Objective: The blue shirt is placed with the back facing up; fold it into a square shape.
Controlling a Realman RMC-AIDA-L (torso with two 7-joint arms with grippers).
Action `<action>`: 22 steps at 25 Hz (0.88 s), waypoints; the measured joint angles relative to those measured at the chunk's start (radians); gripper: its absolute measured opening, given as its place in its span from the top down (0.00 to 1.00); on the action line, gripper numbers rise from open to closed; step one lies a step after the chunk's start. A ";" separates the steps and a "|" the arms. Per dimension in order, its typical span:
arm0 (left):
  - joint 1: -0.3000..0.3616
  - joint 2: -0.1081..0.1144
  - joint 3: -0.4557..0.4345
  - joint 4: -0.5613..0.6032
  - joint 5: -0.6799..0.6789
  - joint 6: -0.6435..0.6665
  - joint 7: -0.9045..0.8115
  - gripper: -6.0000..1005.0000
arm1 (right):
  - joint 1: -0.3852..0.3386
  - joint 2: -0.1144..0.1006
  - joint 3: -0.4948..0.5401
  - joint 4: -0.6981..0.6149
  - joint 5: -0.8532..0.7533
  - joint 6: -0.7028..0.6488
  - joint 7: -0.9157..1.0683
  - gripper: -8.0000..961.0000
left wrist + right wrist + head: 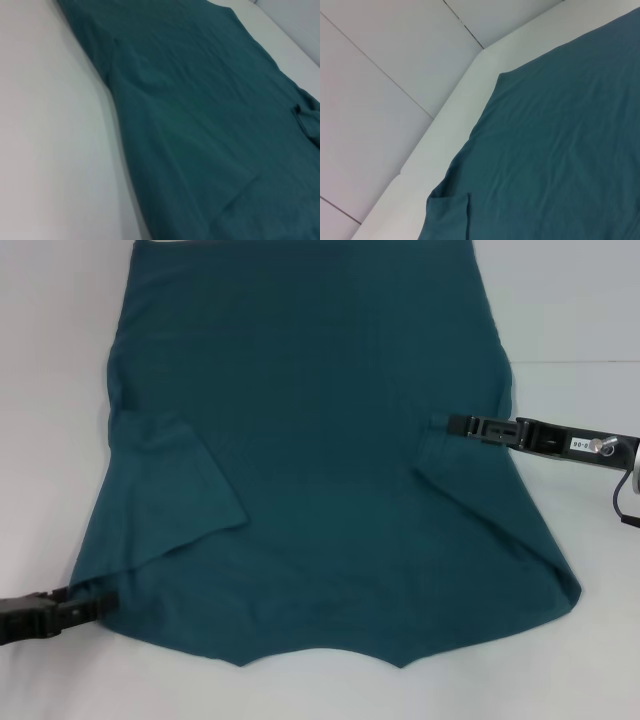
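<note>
Blue shirt (pixel 320 450) lies flat on the white bench (pixel 580 320), both sleeves folded in. Left gripper (pixel 95 605) and right gripper (pixel 440 422) touch it; whether the jaws grip, I cannot tell. Big folds remain.

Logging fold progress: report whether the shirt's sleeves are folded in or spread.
Folded in: both sleeves of the blue shirt lie over its body; the rest is spread flat.

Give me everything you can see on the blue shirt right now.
The blue shirt is plain dark teal, soft-looking cloth, lying flat on the white table with light creases. Both sleeves are folded inward over the body. The left gripper meets its near left corner; the right gripper reaches onto its right side at the folded sleeve. No lettering shows.
</note>
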 joint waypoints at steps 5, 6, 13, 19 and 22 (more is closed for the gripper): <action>-0.010 -0.003 0.005 0.000 0.000 0.005 0.000 0.18 | -0.001 0.001 0.000 0.000 0.000 0.000 0.001 0.03; -0.010 -0.003 0.005 0.000 0.000 0.005 0.000 0.19 | -0.001 0.001 0.000 0.000 0.000 0.001 0.001 0.03; -0.021 -0.004 0.006 0.000 -0.001 -0.005 -0.001 0.24 | -0.001 0.002 0.001 0.000 0.000 0.005 0.002 0.03; -0.044 0.001 0.006 -0.022 0.001 -0.029 -0.001 0.27 | 0.001 0.002 0.001 0.000 0.002 0.006 0.002 0.03; -0.049 0.003 0.006 -0.028 0.002 -0.032 -0.002 0.29 | 0.001 0.002 0.002 0.000 0.002 0.006 0.002 0.03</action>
